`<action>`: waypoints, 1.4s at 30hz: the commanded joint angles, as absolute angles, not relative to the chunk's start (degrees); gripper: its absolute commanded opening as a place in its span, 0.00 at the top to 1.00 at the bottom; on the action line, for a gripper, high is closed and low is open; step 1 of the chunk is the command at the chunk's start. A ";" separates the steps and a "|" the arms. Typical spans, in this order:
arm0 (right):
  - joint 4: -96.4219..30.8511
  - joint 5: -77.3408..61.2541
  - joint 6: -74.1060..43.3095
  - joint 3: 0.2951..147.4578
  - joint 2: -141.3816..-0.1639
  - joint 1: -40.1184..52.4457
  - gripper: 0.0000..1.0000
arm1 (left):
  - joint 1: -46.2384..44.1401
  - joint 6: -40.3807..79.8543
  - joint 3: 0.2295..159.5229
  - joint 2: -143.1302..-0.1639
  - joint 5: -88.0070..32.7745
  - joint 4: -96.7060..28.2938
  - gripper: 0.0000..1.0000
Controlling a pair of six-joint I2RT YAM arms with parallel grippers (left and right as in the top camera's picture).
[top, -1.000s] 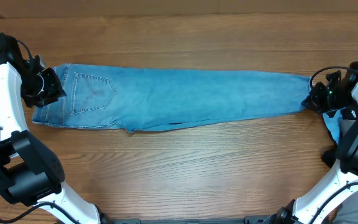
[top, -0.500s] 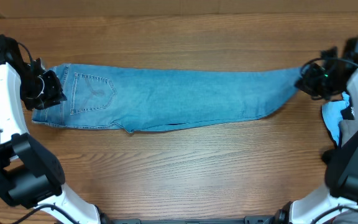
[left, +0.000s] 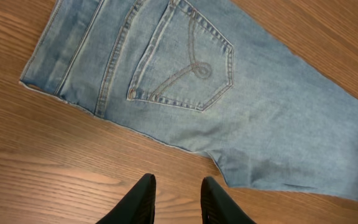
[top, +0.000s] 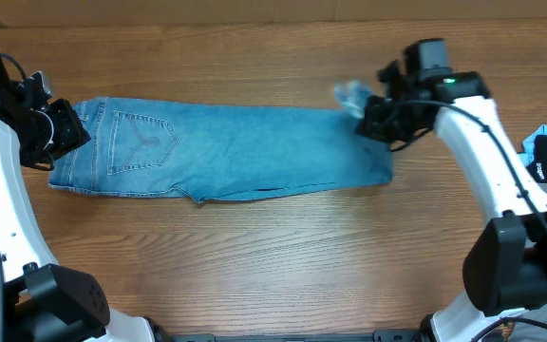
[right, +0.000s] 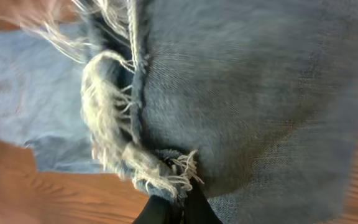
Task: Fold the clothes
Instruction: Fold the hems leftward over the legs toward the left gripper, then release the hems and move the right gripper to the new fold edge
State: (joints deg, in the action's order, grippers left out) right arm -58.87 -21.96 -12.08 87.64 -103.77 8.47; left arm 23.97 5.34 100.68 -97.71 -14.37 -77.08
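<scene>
1. The jeans [top: 226,152] lie flat on the wooden desk [top: 273,256], leg on leg, with one stitched back pocket [top: 141,141] facing up. The waistband [top: 76,152] lies just past the pocket on one side, and the legs run away from it on the other.
2. The right gripper [top: 368,119] hangs well away from the back pocket, above the far stretch of the legs. Its jaws are clamped on the frayed hems [right: 114,124], which are lifted off the desk so that the leg ends double over the denim beneath.
3. The left gripper [top: 60,141] sits beyond the waistband from the pocket. In the wrist view its jaws stand narrowly apart with only bare desk between them, holding nothing.
4. The denim looks soft and limp yet fairly weighty, so it should drape and sag rather than hold a shape, and drag on the wood rather than slide.
5. The best hold is probably through the stitched hem and both layers at once. Loose fringe alone would likely pull free.
6. The fold looks part-made. The hems probably still need laying down near the pocket, with the waistband pinned so that the whole pair does not creep.
</scene>
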 commanded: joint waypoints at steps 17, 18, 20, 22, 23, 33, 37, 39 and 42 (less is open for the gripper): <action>-48.64 -18.90 -26.06 84.44 -103.74 25.87 0.96 | 23.59 3.79 102.32 -96.62 -15.09 -80.55 0.73; -47.88 -18.87 -26.68 84.27 -103.74 26.37 0.96 | 23.59 3.79 102.32 -96.62 -15.11 -80.58 0.73; -46.19 -18.28 -28.08 83.74 -103.77 27.42 0.96 | 23.59 3.79 102.32 -96.62 -15.09 -80.64 0.73; -45.17 -17.61 -29.65 83.18 -103.88 28.27 0.96 | 23.59 3.79 102.32 -96.62 -15.09 -80.82 0.73; -44.58 -17.63 -30.33 82.67 -103.94 28.86 0.96 | 23.59 3.79 102.32 -96.62 -15.11 -80.84 0.73; -38.72 -17.63 -31.83 81.34 -104.73 32.03 0.94 | 23.59 3.79 102.32 -96.62 -15.09 -80.84 0.73; -35.66 -17.41 -33.32 81.34 -105.23 33.43 0.92 | 23.59 3.79 102.32 -96.62 -15.09 -81.21 0.73; -34.70 -17.12 -33.30 81.34 -105.62 33.76 0.83 | 23.59 3.79 102.32 -96.62 -15.09 -81.36 0.73; -34.68 -16.27 -32.93 81.34 -105.95 33.78 0.50 | 23.59 3.77 102.32 -96.62 -15.09 -81.58 0.73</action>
State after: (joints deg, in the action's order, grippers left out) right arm -34.98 -17.50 -32.73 81.34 -105.06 33.65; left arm 23.97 5.34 100.73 -97.71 -14.39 -81.32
